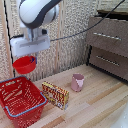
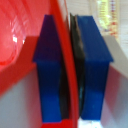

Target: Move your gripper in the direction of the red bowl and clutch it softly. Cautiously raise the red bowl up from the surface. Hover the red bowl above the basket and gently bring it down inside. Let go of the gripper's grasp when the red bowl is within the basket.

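The bowl hung in the air, clear of the worktop, clamped by its rim in the tool. In the wrist view the red rim ran between the two blue fingertips, one pressed on the inside of the bowl and one on the outside, with no gap showing on either side of the wall. In the exterior view the bowl sat at about 12 o'clock from the basket, above the basket's far rim and not touching it. It tilted slightly, its open side turned partly toward the camera.

The basket stood on the worktop at the exterior view's left. Just beside it, at about 3 o'clock, a box stood on its long edge. A cup stood upright at about 2 o'clock from the box, near it but apart. Behind the worktop, at the exterior view's right, stood a dresser.
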Motion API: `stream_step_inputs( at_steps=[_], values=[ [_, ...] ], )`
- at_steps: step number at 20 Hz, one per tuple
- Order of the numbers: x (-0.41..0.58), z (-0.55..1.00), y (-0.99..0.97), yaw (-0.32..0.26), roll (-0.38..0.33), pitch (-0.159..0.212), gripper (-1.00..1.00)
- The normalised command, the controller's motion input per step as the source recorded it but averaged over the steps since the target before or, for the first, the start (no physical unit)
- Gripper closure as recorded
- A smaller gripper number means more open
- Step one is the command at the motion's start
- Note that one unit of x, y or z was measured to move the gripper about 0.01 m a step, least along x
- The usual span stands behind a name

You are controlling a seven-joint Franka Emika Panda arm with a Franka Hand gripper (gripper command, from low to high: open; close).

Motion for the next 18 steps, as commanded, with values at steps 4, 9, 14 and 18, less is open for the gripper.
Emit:
stream_step_inputs(
  at_steps=[4,9,14,18],
  values=[
    [0.046,-0.61,0.41,0.001,-0.049,0.000,1.00],
    [0.181,-0.15,0.00,0.002,-0.001,-0.042,-1.00],
    [0.077,0.01,0.02,0.024,0.000,-0.002,-1.00],
    [0.133,0.36,-0.03,-0.026,0.002,0.001,-1.00]
  ],
)
